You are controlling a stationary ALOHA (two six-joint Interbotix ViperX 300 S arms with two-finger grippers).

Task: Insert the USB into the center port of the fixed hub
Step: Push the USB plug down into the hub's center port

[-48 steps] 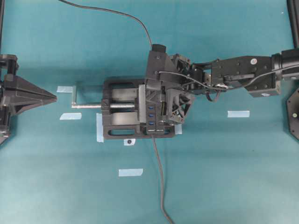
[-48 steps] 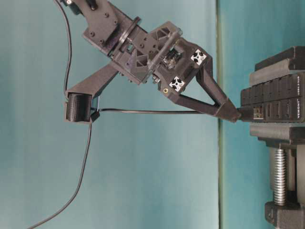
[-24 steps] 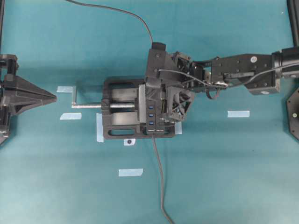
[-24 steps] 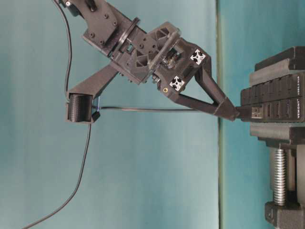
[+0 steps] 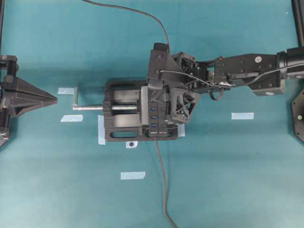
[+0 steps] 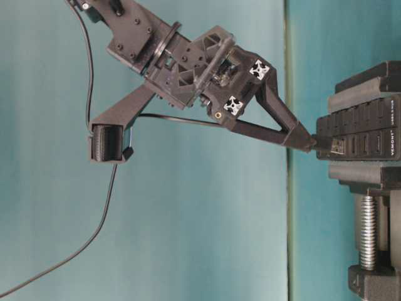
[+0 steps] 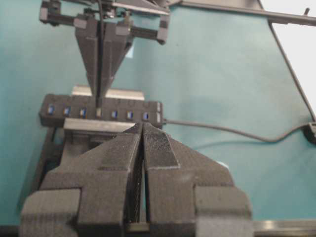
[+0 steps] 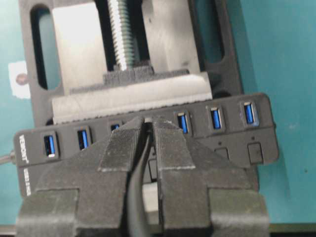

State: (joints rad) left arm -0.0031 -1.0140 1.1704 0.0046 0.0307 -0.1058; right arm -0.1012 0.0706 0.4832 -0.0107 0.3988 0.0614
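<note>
The fixed hub (image 5: pixel 153 117) is a black bar with blue slots, clamped in the vise; it also shows in the table-level view (image 6: pixel 360 135), the left wrist view (image 7: pixel 123 112) and the right wrist view (image 8: pixel 212 129). My right gripper (image 5: pixel 153 99) (image 6: pixel 307 145) (image 8: pixel 148 123) is shut on the USB plug (image 6: pixel 335 148), whose metal end sits at the hub's center slot (image 7: pixel 98 113). How deep it sits I cannot tell. Its thin cable (image 5: pixel 128 9) (image 8: pixel 140 170) trails back between the fingers. My left gripper (image 5: pixel 56 99) (image 7: pixel 143 127) is shut and empty, far left of the vise.
The black vise (image 5: pixel 121 126) (image 8: pixel 133 49) with a silver screw crank (image 5: pixel 88 107) stands mid-table, taped down. The hub's thicker cable (image 5: pixel 161 180) runs toward the front edge. Tape pieces (image 5: pixel 242 115) (image 5: pixel 132 175) lie on the teal cloth.
My right gripper has tilted and shifted slightly with its tips still at the hub. The thin cable has lifted behind the fingers and its slack has swung sideways. The left arm is still.
</note>
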